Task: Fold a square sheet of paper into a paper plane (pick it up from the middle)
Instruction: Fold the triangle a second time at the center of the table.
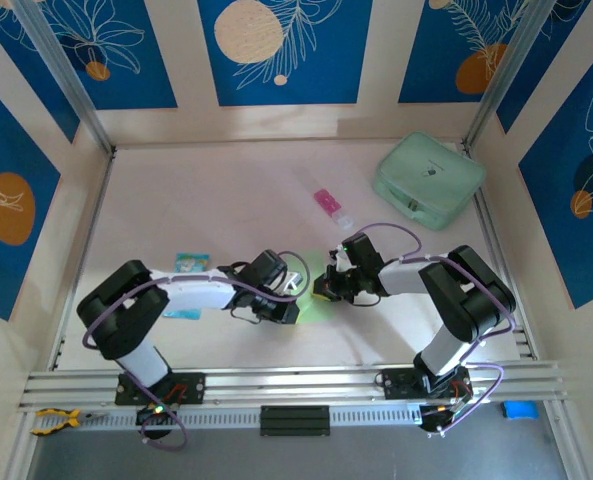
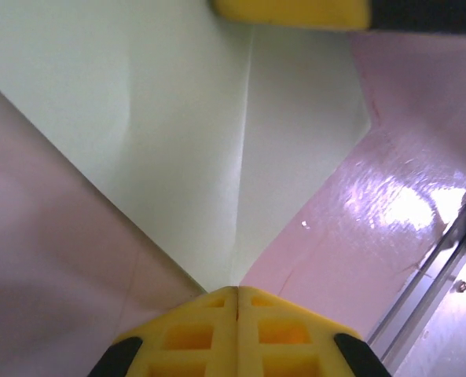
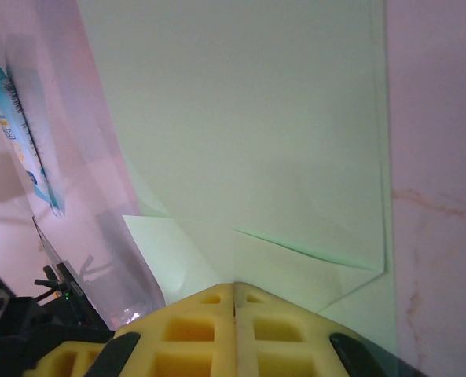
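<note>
Two grippers, both jaws fully closed. L gripper: tips pinch pointed end of pale green sheet of paper, centre crease running straight into tips. R gripper: tips at sheet's folded flaps; gripping or just pressing, can't tell. Sheet partly folded, mid table, btwn both grippers. Blue-white packet to left; pink tube and mint case farther back, apart from sheet.

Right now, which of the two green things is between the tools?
The pale lime-green paper, pinched by the left tool and right tool; the bulky mint-green case sits far right.
</note>
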You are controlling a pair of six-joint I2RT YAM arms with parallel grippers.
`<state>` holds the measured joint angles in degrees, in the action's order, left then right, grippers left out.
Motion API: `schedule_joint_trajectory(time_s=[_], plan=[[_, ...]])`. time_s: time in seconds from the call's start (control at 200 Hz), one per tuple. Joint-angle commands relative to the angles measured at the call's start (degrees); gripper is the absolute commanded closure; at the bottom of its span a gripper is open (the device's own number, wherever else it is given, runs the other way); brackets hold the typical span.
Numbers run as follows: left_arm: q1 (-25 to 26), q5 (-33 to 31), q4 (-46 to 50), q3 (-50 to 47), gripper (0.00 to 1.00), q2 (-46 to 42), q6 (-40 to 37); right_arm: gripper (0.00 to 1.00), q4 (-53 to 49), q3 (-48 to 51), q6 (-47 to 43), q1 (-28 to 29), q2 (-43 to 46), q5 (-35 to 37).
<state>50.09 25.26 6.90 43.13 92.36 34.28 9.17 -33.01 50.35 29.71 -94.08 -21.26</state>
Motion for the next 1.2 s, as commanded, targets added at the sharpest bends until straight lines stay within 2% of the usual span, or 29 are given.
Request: schedule_joint_trajectory(time_s=[0.0,0.295,0.595,0.74,0.89,0.965,1.195], plan=[[-0.65,-2.05,-1.28,1.35,0.91,-2.18,1.28,1.00,-3.74,0.58,-1.11,-0.25,-1.84,3.42],[-1.14,-0.36,-3.14,3.27,0.89,4.60,1.42,1.00,-4.07,-0.02,-1.34,-0.16,-1.72,3.07],[-1.08,-2.03,-1.62,-0.27,0.98,8.01,1.47,1.00,-7.90,-3.92,-2.48,-0.02,3.77,2.15],[-1.05,-2.89,-1.50,-0.91,0.99,8.26,1.75,1.00,-7.13,-3.40,-1.46,2.37,5.38,1.24],[-1.06,-3.37,-1.14,-0.42,0.99,8.33,1.58,1.00,-3.52,-1.23,0.93,5.71,4.09,0.43],[-1.04,-3.67,-0.93,-0.42,0.99,8.14,1.59,1.00,-4.30,-0.41,1.37,6.73,3.09,2.26],[-1.13,-3.64,-0.75,-0.44,1.00,8.67,1.36,1.00,-2.65,1.95,1.69,4.95,0.01,3.21]])
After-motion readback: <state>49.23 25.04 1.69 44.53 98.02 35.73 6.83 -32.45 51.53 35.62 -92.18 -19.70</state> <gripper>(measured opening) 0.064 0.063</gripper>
